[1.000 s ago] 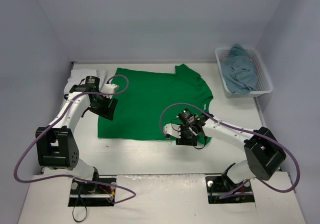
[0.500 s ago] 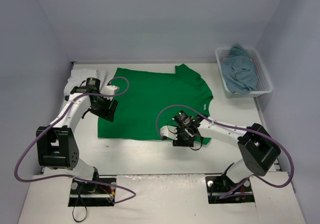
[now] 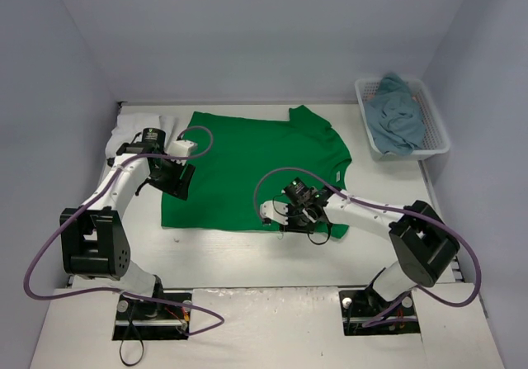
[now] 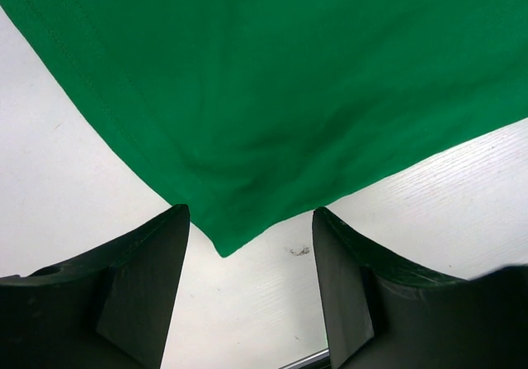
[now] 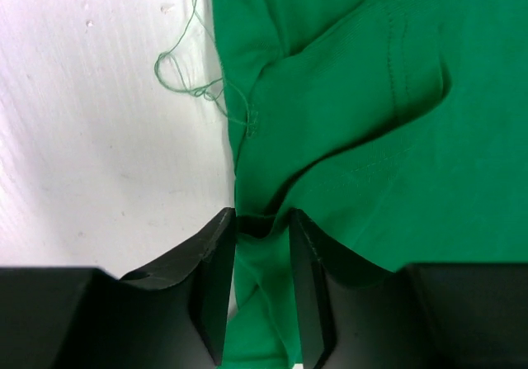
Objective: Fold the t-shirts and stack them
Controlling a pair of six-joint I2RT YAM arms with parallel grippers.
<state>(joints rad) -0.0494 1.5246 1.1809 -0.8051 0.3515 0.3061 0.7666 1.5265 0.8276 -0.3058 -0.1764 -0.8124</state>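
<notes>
The bright green t-shirt (image 3: 247, 167) lies spread flat on the white table. My right gripper (image 3: 290, 223) is at its near hem. In the right wrist view the gripper (image 5: 262, 224) is closing on a bunched fold of the green cloth (image 5: 355, 105), with a loose thread beside it. My left gripper (image 3: 179, 186) hovers over the shirt's left edge, open and empty. In the left wrist view the gripper (image 4: 249, 217) frames a corner of the green shirt (image 4: 272, 88). A white t-shirt (image 3: 134, 125) lies at the back left. A teal-blue t-shirt (image 3: 396, 120) fills the basket. No dark grey-green shirt is in view.
The white lattice basket (image 3: 439, 142) stands at the back right by the wall. Bare white table (image 3: 247, 257) runs along the near side between the shirt and the arm bases. Grey walls close in on three sides.
My right gripper has moved left along the shirt's near hem. The left gripper has barely moved.
</notes>
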